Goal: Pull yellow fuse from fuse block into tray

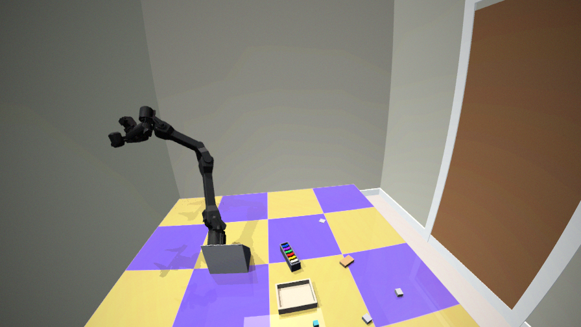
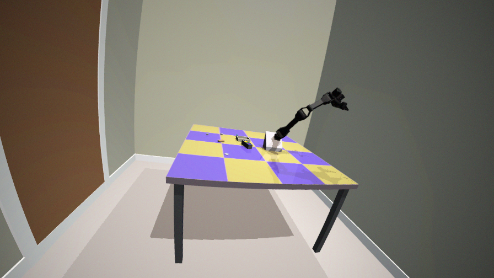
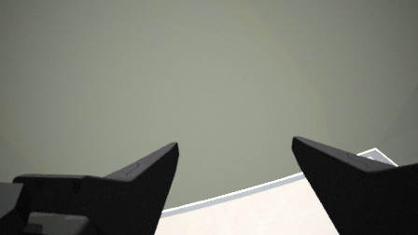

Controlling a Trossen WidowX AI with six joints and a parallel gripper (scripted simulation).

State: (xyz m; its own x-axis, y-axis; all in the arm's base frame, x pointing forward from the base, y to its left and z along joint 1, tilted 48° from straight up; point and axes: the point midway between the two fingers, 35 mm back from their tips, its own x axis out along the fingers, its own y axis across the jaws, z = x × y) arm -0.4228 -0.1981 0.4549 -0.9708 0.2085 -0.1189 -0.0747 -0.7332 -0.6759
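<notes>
Top view shows the gripper (image 1: 121, 130) spread wide and empty, raised high and reaching away from the fuse block (image 1: 290, 255). Its yellow fuse (image 1: 289, 252) sits seated there near the tray end of the row, far below; the row's long axis points toward the tray (image 1: 297, 307) just beside the block.

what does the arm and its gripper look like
The arm is matte black all over, built of slim boxy links with rounded joint housings, on a grey block pedestal. The gripper has two dark, wedge-shaped fingers tapering to points. No cables or markings show.
</notes>
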